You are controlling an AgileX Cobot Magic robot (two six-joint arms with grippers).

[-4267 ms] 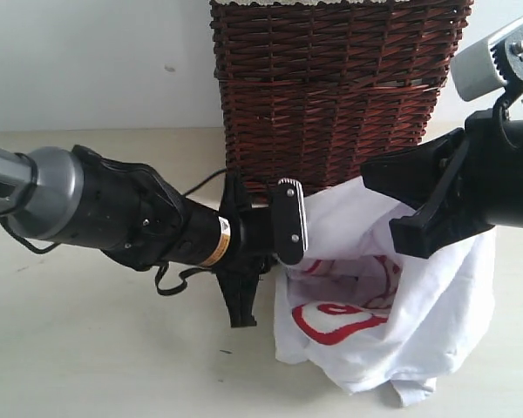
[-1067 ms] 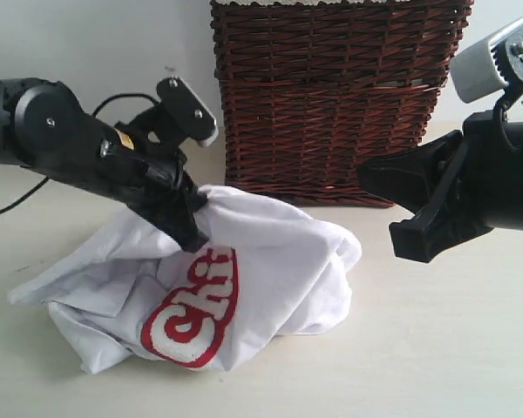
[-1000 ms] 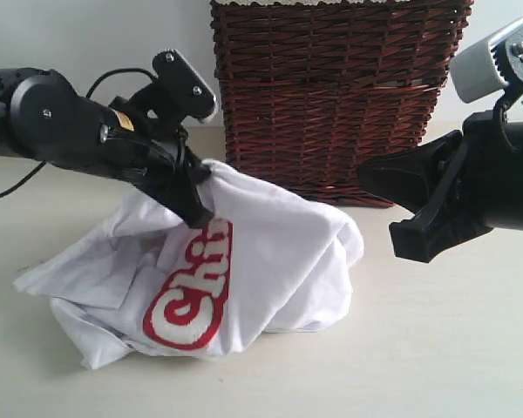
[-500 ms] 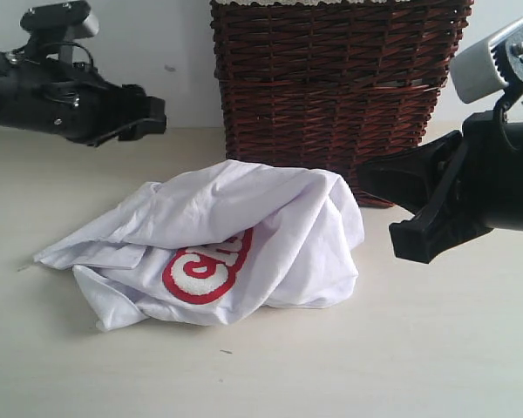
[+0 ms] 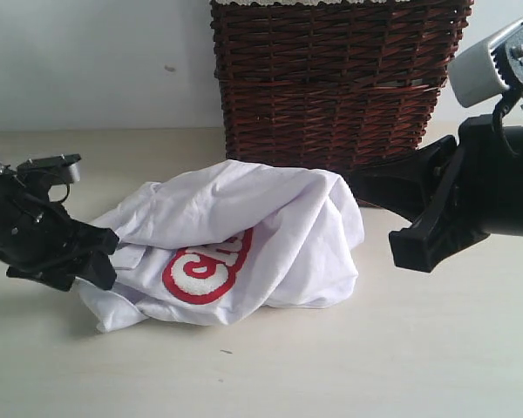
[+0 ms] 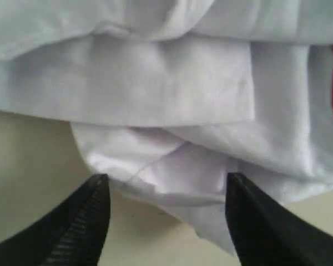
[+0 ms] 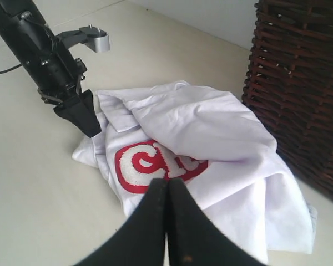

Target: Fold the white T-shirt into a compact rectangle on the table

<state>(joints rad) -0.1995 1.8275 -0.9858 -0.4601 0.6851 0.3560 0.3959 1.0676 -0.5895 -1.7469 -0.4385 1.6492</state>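
The white T-shirt (image 5: 244, 226) lies in a crumpled heap on the table (image 5: 288, 374), in front of the basket, its red-outlined lettering (image 5: 207, 266) facing forward. My left gripper (image 5: 100, 257) hovers low over the table at the shirt's left edge. It is open, and in its wrist view (image 6: 166, 180) a folded hem corner (image 6: 172, 166) lies between and just ahead of the fingertips, apart from both. My right gripper (image 5: 370, 185) hovers off the shirt's right side, shut on nothing (image 7: 166, 183). The neck tag is hidden.
A tall dark brown wicker basket (image 5: 331, 87) stands right behind the shirt, touching its back folds (image 7: 299, 83). Bare table stretches in front of the heap and to the left behind the left arm (image 7: 39, 55).
The left gripper let go of the lifted shirt, which dropped into a low heap. That arm swung up and left, then came down to the shirt's left edge. The right arm barely shifted.
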